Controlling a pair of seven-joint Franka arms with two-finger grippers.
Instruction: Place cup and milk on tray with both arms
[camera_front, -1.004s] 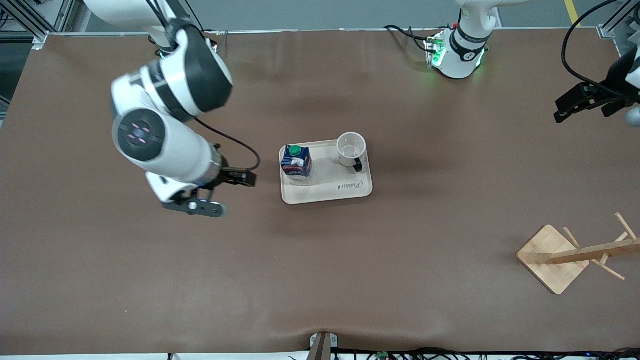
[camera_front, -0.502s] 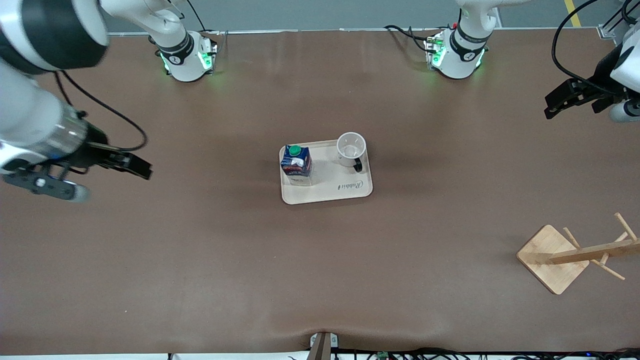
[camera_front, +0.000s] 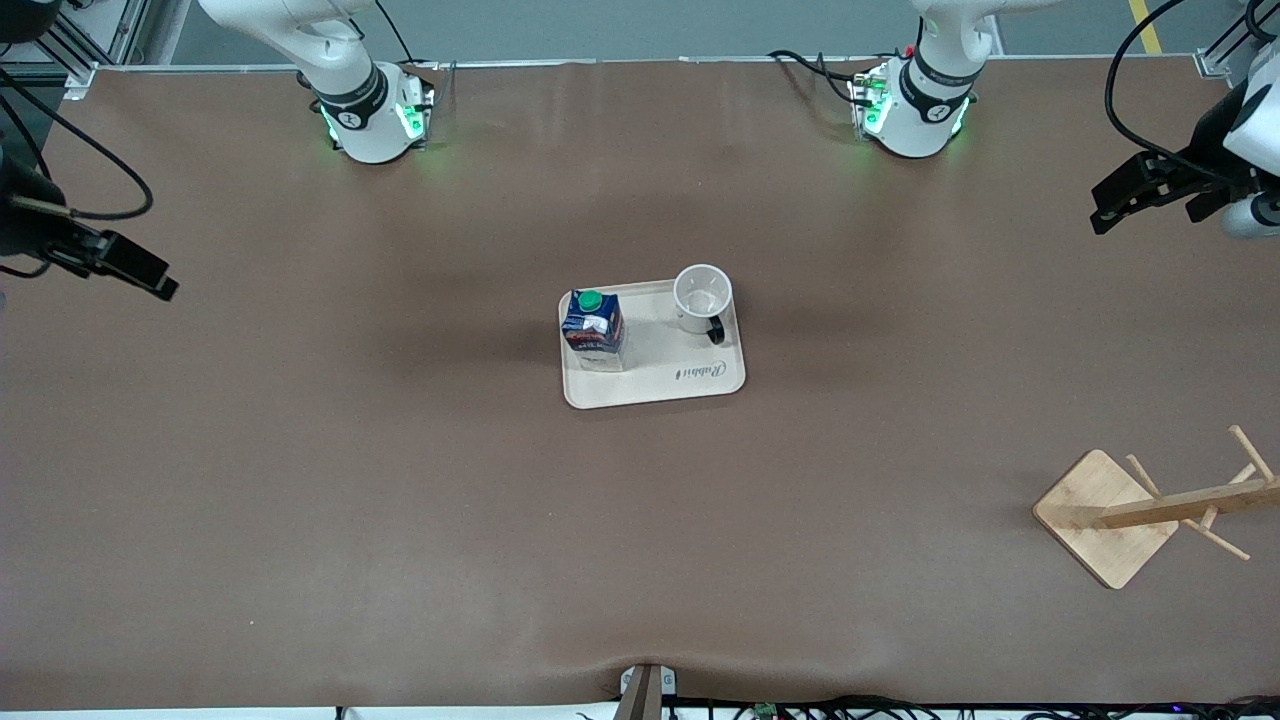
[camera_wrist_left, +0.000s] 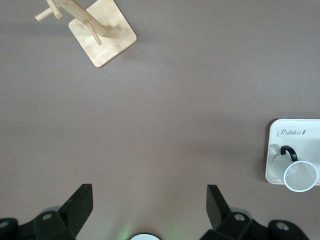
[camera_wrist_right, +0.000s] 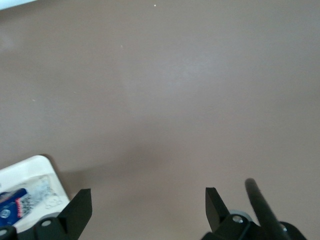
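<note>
Front view shows task seemingly finished: small white ceramic smiley-face mug (camera_front: 702, 296) at 1 o'clock and dark-blue green-capped milk carton (camera_front: 593, 329) at 9 o'clock standing on flat cream rectangular tray (camera_front: 665, 385), left gripper (camera_front: 1143, 193) and right gripper (camera_front: 118, 265) parked wide and empty over table ends.

My brown surface (camera_front: 400, 480), cream tray (camera_front: 655, 385) lying at its middle, wooden rack base (camera_front: 1105, 517) resting near my left arm's end, nearer the front camera.

The left gripper (camera_wrist_left: 148, 204) hangs over bare brown counter (camera_wrist_left: 165, 110), its fingers (camera_wrist_left: 80, 200) spread wide and empty. The cup (camera_wrist_left: 299, 173) stands on a corner of the tray (camera_wrist_left: 292, 131). A wooden rack (camera_wrist_left: 97, 27) stands well apart.
</note>
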